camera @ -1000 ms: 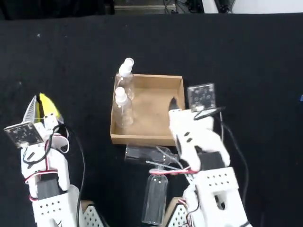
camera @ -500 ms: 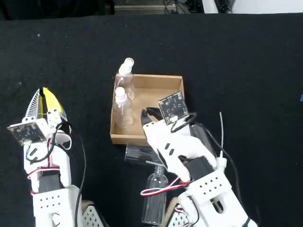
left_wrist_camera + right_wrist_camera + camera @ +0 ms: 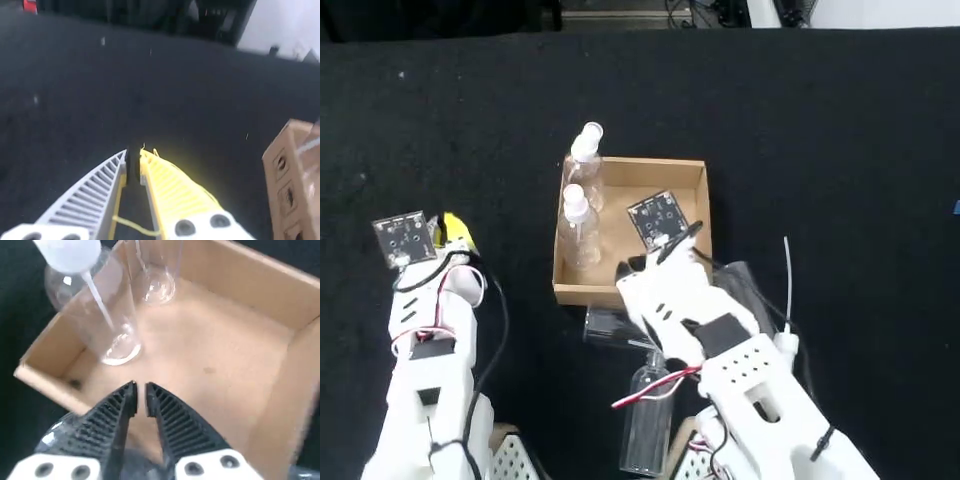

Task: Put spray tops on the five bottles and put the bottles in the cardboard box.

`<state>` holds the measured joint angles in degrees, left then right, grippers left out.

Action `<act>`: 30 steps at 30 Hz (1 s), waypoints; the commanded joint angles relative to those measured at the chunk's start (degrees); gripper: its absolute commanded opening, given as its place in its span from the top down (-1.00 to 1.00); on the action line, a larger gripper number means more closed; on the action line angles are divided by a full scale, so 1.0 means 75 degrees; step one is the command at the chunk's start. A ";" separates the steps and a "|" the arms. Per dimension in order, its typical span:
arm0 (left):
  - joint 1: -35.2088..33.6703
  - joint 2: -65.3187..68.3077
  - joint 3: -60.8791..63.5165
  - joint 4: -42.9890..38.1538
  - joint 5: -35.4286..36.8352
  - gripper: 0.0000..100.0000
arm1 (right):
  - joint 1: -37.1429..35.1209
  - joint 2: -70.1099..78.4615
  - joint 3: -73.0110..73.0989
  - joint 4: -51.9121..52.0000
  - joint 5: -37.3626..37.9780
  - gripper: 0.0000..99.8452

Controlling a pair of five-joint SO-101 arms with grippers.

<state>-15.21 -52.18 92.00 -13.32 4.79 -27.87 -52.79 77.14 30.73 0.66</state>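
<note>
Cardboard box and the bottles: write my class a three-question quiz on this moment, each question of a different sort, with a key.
1. Short answer: how many bottles stand inside the cardboard box?
2. True or false: the right pincer grips a bottle.
3. Multiple choice: the right pincer's tips are over A) the cardboard box, B) bare table far from the box, C) the left arm.

Key: 1. Two, both along one side wall and both with white tops on. 2. False; nothing is between its fingers. 3. A.
</note>
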 commanded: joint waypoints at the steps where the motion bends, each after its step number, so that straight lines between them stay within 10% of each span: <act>1: -0.0018 0.0457 -0.0557 -0.0223 0.0059 0.94 | -0.0387 0.0006 -0.0850 0.0129 -0.0105 0.98; 30: -0.0135 0.0504 -0.0440 -0.0188 0.0047 0.94 | -0.1547 0.0076 0.0264 -0.2262 -0.1360 0.98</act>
<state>-16.00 -48.22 91.56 -13.67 4.79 -37.36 -52.79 79.43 15.60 -9.54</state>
